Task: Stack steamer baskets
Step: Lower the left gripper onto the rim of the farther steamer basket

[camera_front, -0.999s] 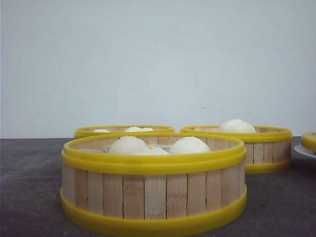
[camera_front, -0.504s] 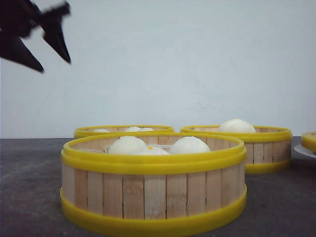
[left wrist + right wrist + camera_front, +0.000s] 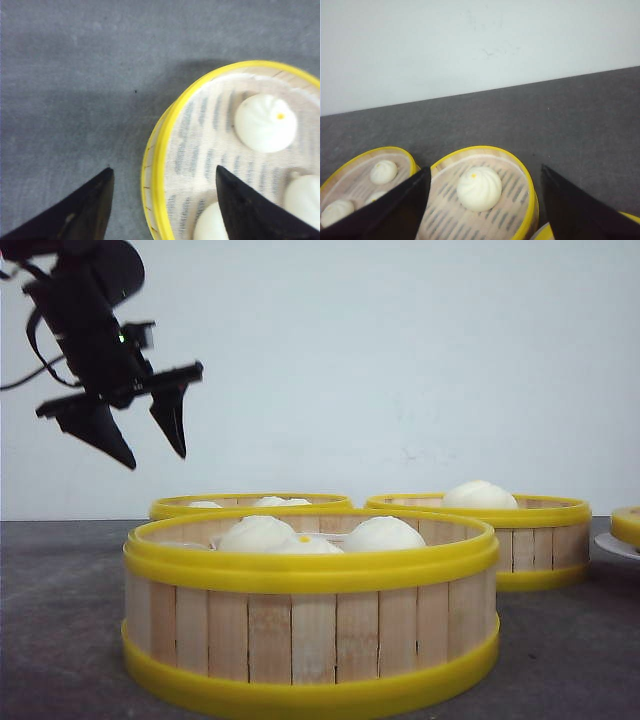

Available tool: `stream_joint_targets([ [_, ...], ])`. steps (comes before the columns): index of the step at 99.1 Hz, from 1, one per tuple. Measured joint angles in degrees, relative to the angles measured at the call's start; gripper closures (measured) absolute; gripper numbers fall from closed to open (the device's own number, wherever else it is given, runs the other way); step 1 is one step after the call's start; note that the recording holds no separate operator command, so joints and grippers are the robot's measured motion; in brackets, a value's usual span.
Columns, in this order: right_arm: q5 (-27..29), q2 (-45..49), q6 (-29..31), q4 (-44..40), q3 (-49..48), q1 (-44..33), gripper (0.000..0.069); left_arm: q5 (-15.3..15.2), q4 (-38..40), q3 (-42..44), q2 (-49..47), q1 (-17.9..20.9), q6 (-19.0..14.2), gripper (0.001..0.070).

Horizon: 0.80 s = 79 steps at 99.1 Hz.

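Observation:
Three steamer baskets with pale slats and yellow rims hold white buns: a near one, one behind it at the left and one at the back right. My left gripper hangs open high above the table at the left. In the left wrist view its open fingers straddle the yellow rim of a basket that holds buns, well above it. My right gripper is open too, above the one-bun basket, with a second basket beside it. The right gripper does not show in the front view.
A fourth yellow-rimmed basket sits on a white plate at the far right edge. The table is dark grey, with a white wall behind. A yellow rim shows under my right fingers.
The left arm has come into the front view from the upper left and moved down and rightward, its gripper open. The baskets have not moved.

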Motion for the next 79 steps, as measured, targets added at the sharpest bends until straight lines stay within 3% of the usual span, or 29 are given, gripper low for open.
stream_joint_targets([
  [20,0.02,0.02,-0.17,-0.68,0.0,0.0,0.026,-0.24,-2.1,0.66,4.09,0.0,0.15,0.0337],
  [33,0.04,0.0,-0.77,-0.98,0.0,0.0,0.026,-0.63,-2.19,0.68,4.17,0.0,0.13,0.045],
  [40,0.04,0.0,-1.05,-0.98,0.0,0.0,0.026,-1.31,-2.21,0.68,4.39,0.0,0.13,0.0477],
  [79,0.04,0.0,-1.49,-1.03,0.0,0.0,0.026,-1.66,-2.4,0.68,5.6,-0.07,0.15,0.049],
])
